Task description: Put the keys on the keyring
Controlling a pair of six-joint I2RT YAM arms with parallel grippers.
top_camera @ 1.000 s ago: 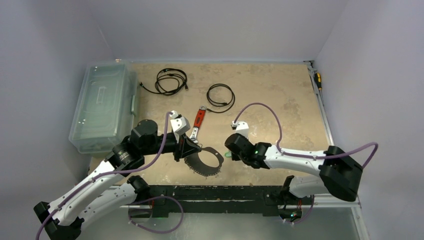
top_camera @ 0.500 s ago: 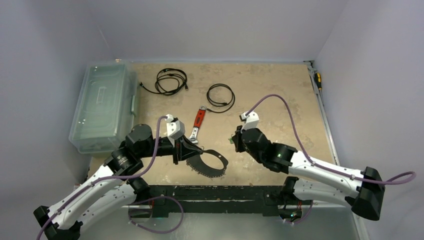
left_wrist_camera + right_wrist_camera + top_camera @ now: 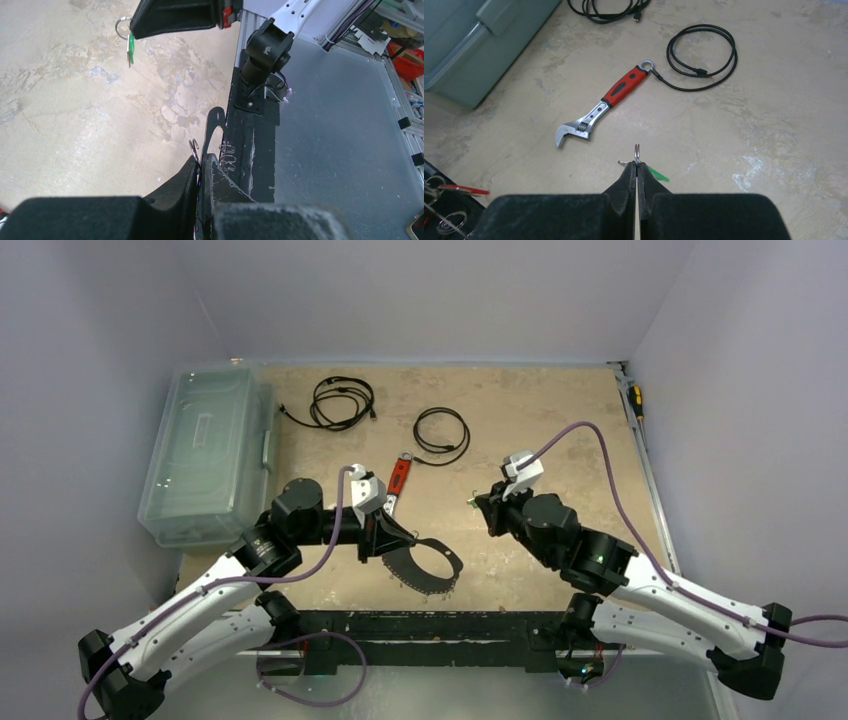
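Note:
My left gripper (image 3: 383, 543) (image 3: 201, 159) is shut on the keyring (image 3: 415, 583), a dark-looking thin loop hanging toward the table's near edge. A small metal ring on it pokes out past the fingertips. A green-headed key (image 3: 657, 173) (image 3: 130, 47) hangs on a small split ring (image 3: 637, 151), with my right gripper (image 3: 479, 502) (image 3: 637, 164) shut on that ring, above the table, to the right of the left gripper and apart from it. At the lower left of the right wrist view a red-headed key (image 3: 465, 189) lies among small rings.
A red-handled adjustable wrench (image 3: 396, 485) (image 3: 610, 98) lies between the grippers, farther back. Two black coiled cables (image 3: 441, 435) (image 3: 341, 401) sit behind it. A clear lidded bin (image 3: 205, 453) stands at the left. A yellow-handled tool (image 3: 635, 398) lies at the right edge.
The right gripper has swung away from the near edge, back and to the right, with the green key in it. The left gripper shifted slightly right with the keyring.

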